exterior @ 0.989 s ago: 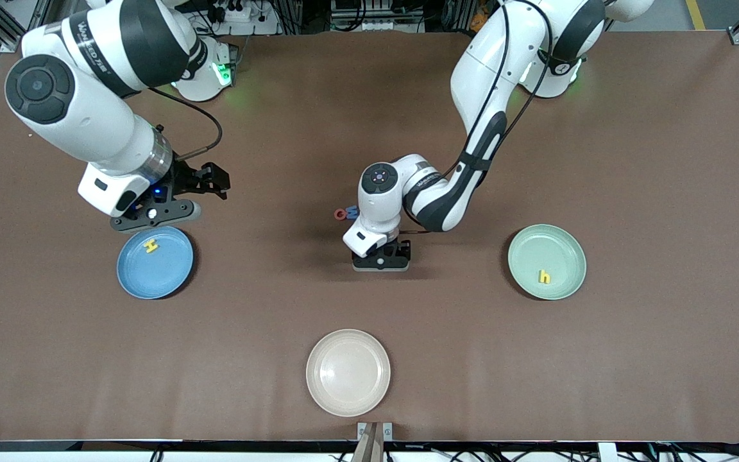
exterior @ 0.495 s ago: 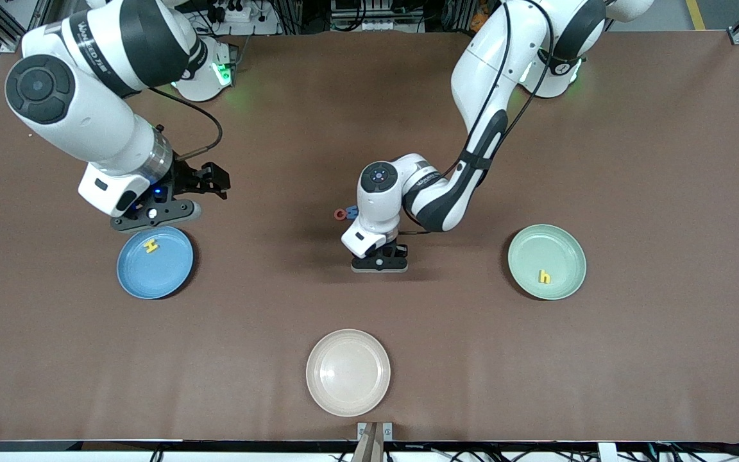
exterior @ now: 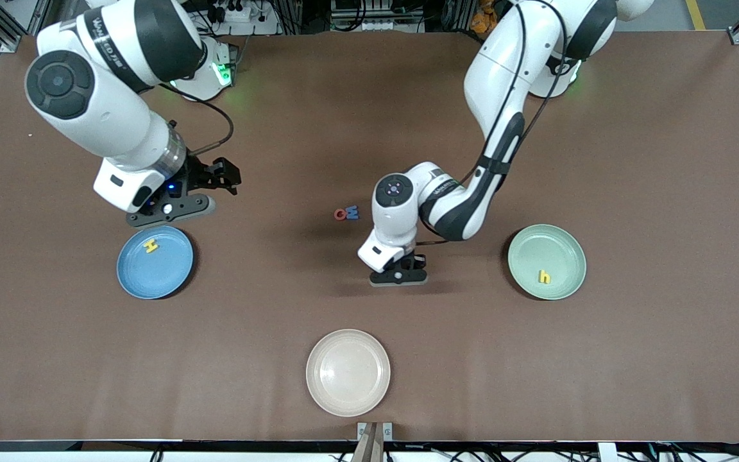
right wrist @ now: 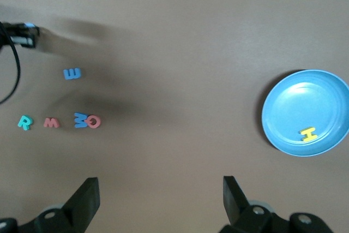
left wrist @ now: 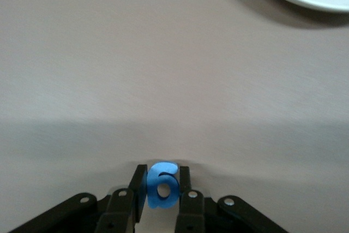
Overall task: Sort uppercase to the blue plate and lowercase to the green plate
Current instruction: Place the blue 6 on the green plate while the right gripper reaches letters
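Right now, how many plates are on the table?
3: blue plate toward the right arm's end, green plate toward the left arm's end, cream plate between them, nearest the front camera.

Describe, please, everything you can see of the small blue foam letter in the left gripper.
The small blue foam letter is a rounded lowercase shape with one closed loop, looking soft and matte. It stands upright, clamped between the left gripper's two black fingers, which touch its two side edges, lifted above the bare brown table.

Blue g (left wrist: 162, 185) in left gripper (left wrist: 161, 189)
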`<state>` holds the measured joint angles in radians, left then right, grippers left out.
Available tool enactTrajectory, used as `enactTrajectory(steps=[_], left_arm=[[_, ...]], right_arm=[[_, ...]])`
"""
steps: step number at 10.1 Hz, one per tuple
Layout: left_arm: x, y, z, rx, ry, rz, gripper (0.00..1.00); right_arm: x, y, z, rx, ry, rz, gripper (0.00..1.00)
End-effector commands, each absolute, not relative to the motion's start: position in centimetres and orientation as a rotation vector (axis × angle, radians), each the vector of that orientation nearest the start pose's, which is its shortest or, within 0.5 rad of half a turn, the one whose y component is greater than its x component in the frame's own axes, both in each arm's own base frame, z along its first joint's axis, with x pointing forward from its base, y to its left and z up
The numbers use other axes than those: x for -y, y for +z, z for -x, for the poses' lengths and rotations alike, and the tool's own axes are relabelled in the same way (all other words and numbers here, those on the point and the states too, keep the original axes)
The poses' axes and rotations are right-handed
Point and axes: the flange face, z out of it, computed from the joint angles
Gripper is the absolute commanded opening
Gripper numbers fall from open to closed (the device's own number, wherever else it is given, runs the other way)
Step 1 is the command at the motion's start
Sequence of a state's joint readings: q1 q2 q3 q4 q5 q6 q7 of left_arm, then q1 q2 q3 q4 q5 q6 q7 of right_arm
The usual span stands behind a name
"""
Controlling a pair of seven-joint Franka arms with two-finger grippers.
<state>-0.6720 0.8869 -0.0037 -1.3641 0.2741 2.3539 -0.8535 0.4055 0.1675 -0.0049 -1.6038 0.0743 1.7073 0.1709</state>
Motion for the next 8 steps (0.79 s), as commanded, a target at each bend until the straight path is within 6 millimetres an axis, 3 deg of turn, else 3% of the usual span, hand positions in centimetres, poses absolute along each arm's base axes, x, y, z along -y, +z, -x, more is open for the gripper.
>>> enactTrajectory(steps=[1,3,5,7,8], left_arm=[[41.9,21.5,-59.4,-0.062,-0.235,3.015,0.00],[34.6,23.4,-59.8,-0.141,-0.145,3.000,0.00],[26.7,25.5,-60.0,-0.203,-0.053,3.039,0.00],[19.3,26.7,-60.4,-0.293,0.014,3.036,0.00],[16.3,27.4,-60.5,-0.357,0.081,3.010,0.00]], right_arm=[[-28.5,51.0,-54.5,0.289,0.137,3.083,1.00],[-32.2,48.3,-54.0,0.330,0.140,3.087,1.00],[-36.1,45.7,-53.1,0.492,0.118,3.083,1.00],[-39.9,43.3,-51.7,0.895,0.077,3.007,0.96],[-40.9,42.0,-51.7,1.081,0.063,2.944,0.95]])
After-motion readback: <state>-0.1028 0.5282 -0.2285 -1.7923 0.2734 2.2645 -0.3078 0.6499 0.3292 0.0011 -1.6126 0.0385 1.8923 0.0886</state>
